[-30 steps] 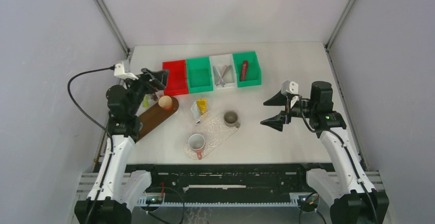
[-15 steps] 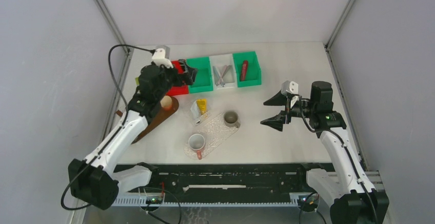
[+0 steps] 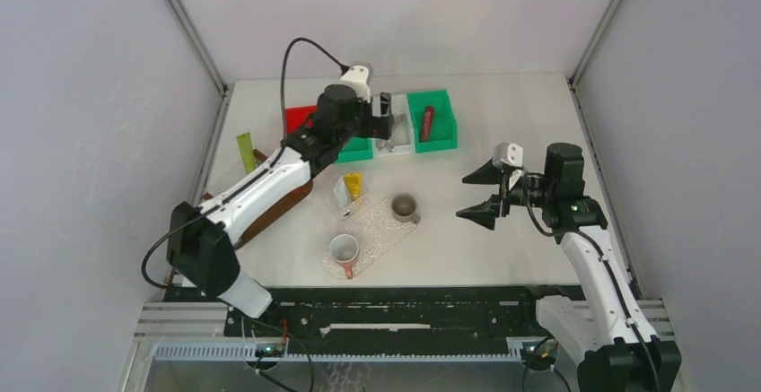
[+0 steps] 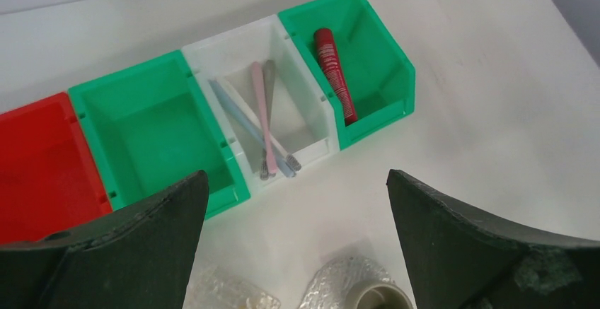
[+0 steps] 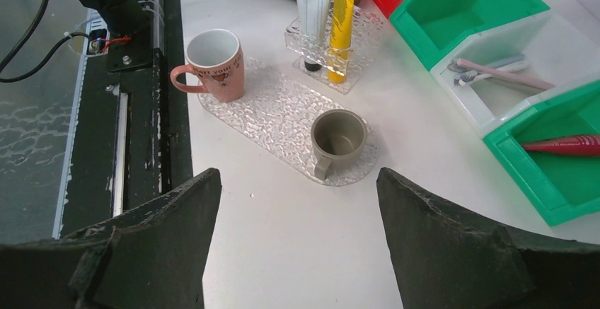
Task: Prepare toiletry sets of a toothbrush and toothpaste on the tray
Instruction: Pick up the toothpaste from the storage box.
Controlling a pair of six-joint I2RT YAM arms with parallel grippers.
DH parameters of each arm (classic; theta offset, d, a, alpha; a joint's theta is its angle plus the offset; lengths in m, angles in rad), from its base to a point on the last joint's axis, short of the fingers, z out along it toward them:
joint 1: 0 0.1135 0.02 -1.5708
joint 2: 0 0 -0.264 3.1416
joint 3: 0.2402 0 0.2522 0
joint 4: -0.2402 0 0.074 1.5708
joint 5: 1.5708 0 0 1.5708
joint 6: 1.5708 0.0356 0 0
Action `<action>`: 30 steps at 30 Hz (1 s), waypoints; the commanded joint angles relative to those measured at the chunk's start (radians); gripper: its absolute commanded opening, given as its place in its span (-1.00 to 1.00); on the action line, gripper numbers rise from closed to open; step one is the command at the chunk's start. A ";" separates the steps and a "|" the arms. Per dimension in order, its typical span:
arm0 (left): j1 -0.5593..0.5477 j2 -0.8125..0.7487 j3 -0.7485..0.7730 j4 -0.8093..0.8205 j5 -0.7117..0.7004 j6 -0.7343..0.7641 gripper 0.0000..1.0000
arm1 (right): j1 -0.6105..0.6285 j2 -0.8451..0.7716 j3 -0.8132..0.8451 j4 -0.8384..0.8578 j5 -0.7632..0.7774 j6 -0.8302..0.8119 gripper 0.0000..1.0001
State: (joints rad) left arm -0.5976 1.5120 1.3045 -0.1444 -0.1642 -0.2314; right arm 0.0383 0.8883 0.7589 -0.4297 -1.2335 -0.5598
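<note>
1. A pink mug (image 3: 344, 250) stands on the near end of the clear patterned tray (image 3: 377, 229), its handle turned toward the arm bases
2. A grey cup (image 3: 405, 207) stands on the far end of the same tray
3. The right gripper (image 3: 485, 196) hovers above the table (image 3: 502, 123) to the right of the tray, well apart from it; its jaws are spread wide with nothing between them
4. Just beside the tray's far left edge, a small clear stand (image 3: 345, 200) holds a yellow tube (image 3: 355, 183) and a white tube (image 3: 342, 192) upright, caps down
5. A brown wooden board (image 3: 269, 211) lies to the left of the stand, partly under the left arm
6. The left gripper (image 3: 384, 116) is stretched out over the row of bins near the white bin (image 4: 233, 37), jaws spread wide and empty
7. In that white bin lie several toothbrushes, crossed over each other: a pink toothbrush (image 4: 260, 114), a blue one (image 4: 244, 121) and a grey one (image 4: 269, 86)
8. A red tube (image 4: 334, 73) lies in the green bin (image 4: 378, 58) at the right end of the row, along its left wall
</note>
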 commanded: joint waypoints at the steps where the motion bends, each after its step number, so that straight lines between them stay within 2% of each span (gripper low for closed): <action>1: -0.036 0.103 0.164 -0.036 0.000 0.071 1.00 | -0.006 -0.019 0.003 0.014 0.003 -0.014 0.77; 10: -0.051 0.367 0.388 -0.010 0.146 0.059 1.00 | -0.009 -0.020 0.003 0.021 0.035 -0.005 0.77; 18: -0.057 0.604 0.619 -0.043 0.086 0.040 0.95 | -0.019 -0.017 0.004 0.049 0.085 0.034 0.77; 20: -0.057 0.663 0.683 -0.052 0.084 0.031 0.86 | -0.022 -0.017 0.003 0.053 0.095 0.042 0.77; 26: -0.057 0.837 0.897 -0.116 0.115 -0.005 0.39 | -0.030 -0.009 0.010 0.052 0.117 0.047 0.77; 30: -0.057 0.912 0.961 -0.122 0.125 -0.051 0.22 | -0.031 -0.008 0.010 0.051 0.122 0.047 0.78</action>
State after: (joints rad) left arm -0.6498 2.3787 2.1582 -0.2539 -0.0624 -0.2314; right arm 0.0124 0.8845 0.7589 -0.4068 -1.1233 -0.5282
